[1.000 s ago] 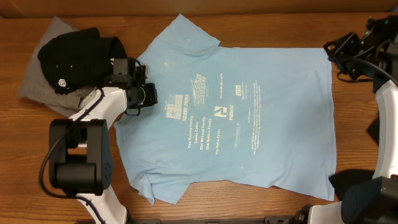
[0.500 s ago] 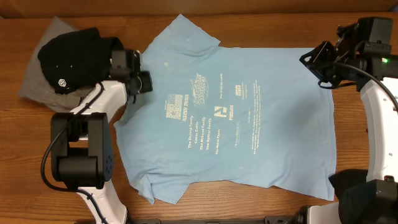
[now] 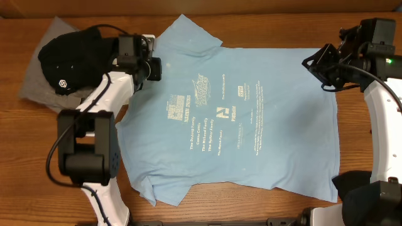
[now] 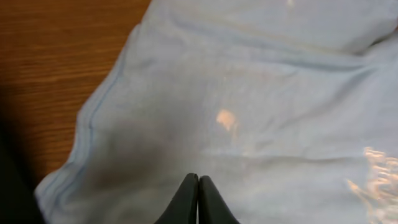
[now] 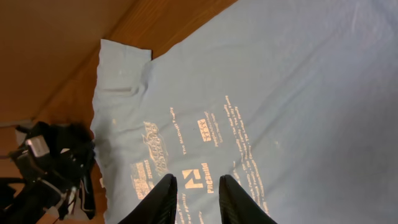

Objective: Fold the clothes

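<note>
A large light blue T-shirt [image 3: 251, 113] with white printed text lies spread flat on the wooden table. My left gripper [image 3: 156, 68] hovers at the shirt's left shoulder. In the left wrist view its fingertips [image 4: 198, 182] press together with nothing pinched, just above the blue fabric [image 4: 249, 93] and near a hemmed edge [image 4: 87, 124]. My right gripper [image 3: 323, 66] hangs over the shirt's far right corner. Seen from the right wrist, that gripper [image 5: 198, 183] stands open and empty, high above the print [image 5: 193, 180].
A black garment [image 3: 72, 53] lies bunched on a grey one [image 3: 38, 81] at the far left corner, close behind my left arm. Bare wood [image 3: 264, 28] borders the shirt along the far edge and along the near edge [image 3: 251, 210].
My left gripper has moved toward the far edge, up along the shirt's left shoulder, and its fingers have closed. My right gripper swung in from the right onto the shirt's far corner, then stayed.
</note>
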You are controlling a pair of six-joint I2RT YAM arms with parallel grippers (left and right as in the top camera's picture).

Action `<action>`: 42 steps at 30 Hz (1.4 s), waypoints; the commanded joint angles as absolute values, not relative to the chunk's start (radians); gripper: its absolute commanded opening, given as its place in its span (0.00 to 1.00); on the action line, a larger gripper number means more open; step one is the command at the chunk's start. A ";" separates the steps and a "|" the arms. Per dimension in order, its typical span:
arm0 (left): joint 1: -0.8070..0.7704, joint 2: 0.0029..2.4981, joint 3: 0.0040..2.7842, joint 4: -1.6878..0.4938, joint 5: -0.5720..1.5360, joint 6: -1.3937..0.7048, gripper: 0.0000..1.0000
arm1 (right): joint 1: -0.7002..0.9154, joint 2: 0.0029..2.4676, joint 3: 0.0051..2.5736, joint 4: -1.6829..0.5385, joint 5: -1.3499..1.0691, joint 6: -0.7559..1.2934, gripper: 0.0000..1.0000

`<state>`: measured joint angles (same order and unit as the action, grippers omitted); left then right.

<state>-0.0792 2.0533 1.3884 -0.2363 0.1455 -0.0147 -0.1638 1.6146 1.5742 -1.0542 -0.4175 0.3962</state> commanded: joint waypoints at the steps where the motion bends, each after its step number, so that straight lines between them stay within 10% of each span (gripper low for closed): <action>1: -0.077 2.135 1.403 -0.207 0.163 0.023 0.04 | -0.165 1.590 1.578 -1.060 -0.412 0.389 0.27; 23: -0.056 2.347 1.504 0.012 -0.030 -0.147 0.04 | -0.163 1.590 1.576 -1.124 -0.381 0.392 0.27; 42: -0.046 2.101 2.216 -0.929 -0.048 0.084 0.34 | -0.187 1.591 1.573 -1.202 -0.086 0.505 0.50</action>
